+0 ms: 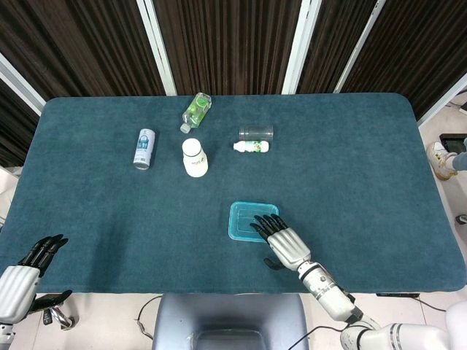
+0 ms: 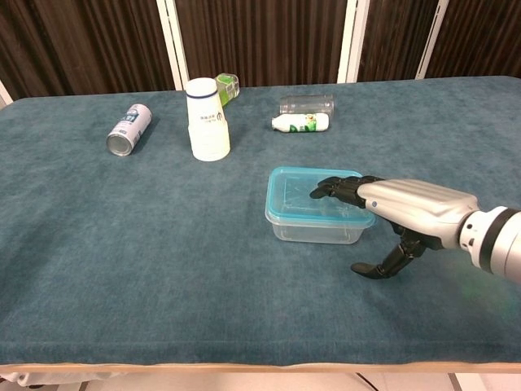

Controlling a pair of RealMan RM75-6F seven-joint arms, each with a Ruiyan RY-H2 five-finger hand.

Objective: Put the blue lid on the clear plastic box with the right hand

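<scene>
The right hand (image 1: 281, 238) hides the blue lid's (image 1: 244, 219) near right corner, and the picture's bottom-left corner crops the left hand (image 1: 22, 275).

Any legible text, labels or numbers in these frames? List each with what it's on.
None readable.
Can, lying down: blue-white label print, too small to read.
Small white bottle, lying down: green label, blurred.
Green bottle, lying down: label blurred.
White cup stack: faint marks, illegible.
Blue lid, clear plastic box: no text visible.

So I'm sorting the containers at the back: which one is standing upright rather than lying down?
The white bottle with the dark band near its top. The can, green bottle, clear bottle and small white bottle all lie on their sides.
</scene>
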